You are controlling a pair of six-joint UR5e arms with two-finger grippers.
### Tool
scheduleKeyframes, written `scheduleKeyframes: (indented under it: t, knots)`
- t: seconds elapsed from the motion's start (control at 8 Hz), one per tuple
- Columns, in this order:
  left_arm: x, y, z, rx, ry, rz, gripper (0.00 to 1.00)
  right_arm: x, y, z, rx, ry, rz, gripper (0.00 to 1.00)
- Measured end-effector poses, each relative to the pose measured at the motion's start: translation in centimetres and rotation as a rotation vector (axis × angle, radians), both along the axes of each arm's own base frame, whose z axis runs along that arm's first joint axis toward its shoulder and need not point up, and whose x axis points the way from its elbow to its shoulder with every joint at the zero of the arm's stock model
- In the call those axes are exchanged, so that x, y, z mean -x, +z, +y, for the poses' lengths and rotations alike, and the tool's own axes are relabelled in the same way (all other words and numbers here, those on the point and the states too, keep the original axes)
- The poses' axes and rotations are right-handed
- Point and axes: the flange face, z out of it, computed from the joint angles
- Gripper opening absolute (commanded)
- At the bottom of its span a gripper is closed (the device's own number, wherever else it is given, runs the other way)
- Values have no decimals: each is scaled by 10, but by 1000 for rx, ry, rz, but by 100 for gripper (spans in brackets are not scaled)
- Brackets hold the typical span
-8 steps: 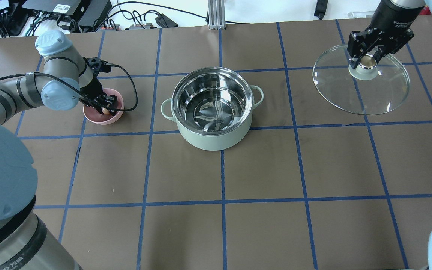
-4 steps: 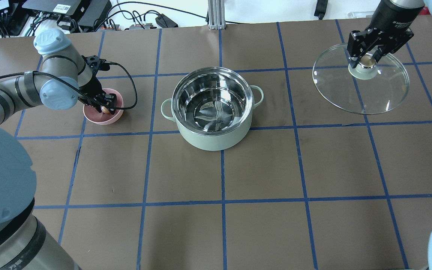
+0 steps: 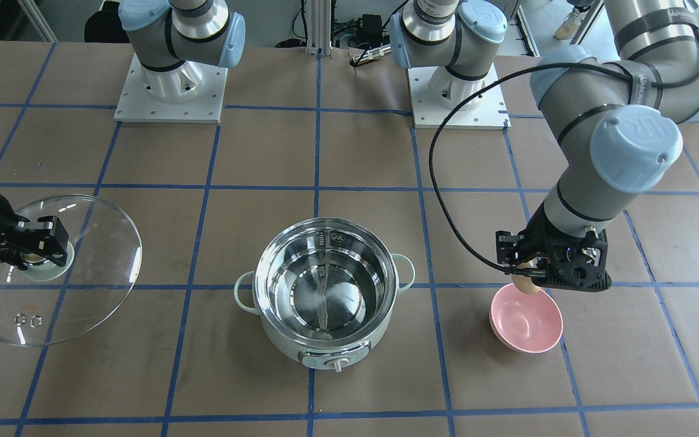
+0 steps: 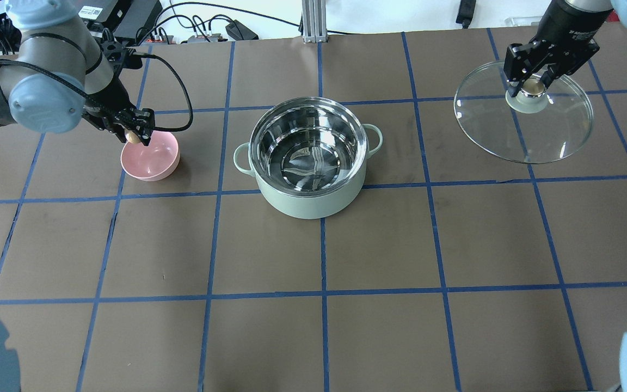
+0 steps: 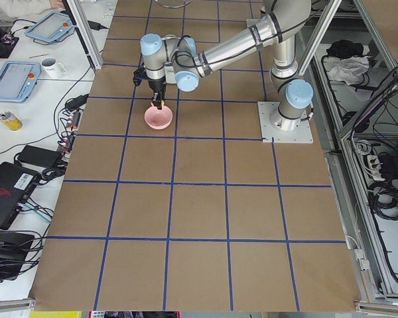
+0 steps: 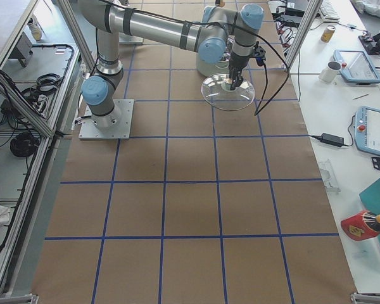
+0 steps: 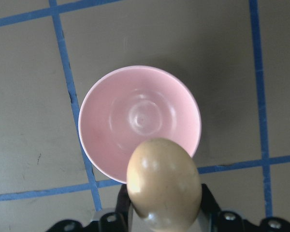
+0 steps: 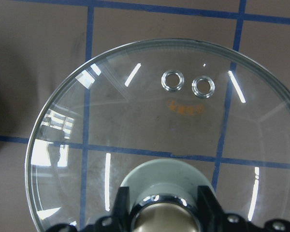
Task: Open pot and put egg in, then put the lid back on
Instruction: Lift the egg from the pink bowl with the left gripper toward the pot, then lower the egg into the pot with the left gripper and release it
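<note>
The left gripper (image 3: pixel 528 280) pinches the small tan-brown oval egg (image 7: pixel 163 178) well above the rim of the round pink bowl (image 4: pixel 153 160). The right gripper (image 4: pixel 533 86) is clamped on the knob of the clear glass domed lid (image 4: pixel 536 136) — well apart from the round mint-green pot (image 4: pixel 313 204), which stands open mid-desk (image 4: pixel 379 245).

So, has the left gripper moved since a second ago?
Yes. The left gripper has lifted the egg out of the pink bowl, toward its far-left rim.
</note>
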Motion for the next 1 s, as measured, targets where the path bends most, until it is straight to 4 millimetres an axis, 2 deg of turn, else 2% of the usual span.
scheduleKeyframes:
  t: [0.12, 0.25, 0.38, 0.5, 0.62, 0.75, 1.0]
  knots:
    - [43, 26, 3, 28, 29, 26, 0, 0, 0, 0, 2, 0, -3, 0]
    - [87, 42, 7, 50, 59, 61, 0, 0, 0, -1, 4, -1, -5, 0]
    - [130, 48, 16, 58, 74, 87, 0, -1, 0, -1, 4, 0, -6, 0]
    - [170, 43, 25, 50, 80, 113, 0, -1, 0, -1, 5, 2, -7, 0]
    - [204, 28, 30, 34, 84, 129, 0, -1, 0, -1, 6, 3, -7, 0]
    - [231, -1, 28, 2, 83, 128, 0, -1, -1, -1, 5, 7, -7, 0]
    - [263, -59, 13, -5, 57, 129, 0, -1, -4, 0, 0, 11, -9, 0]
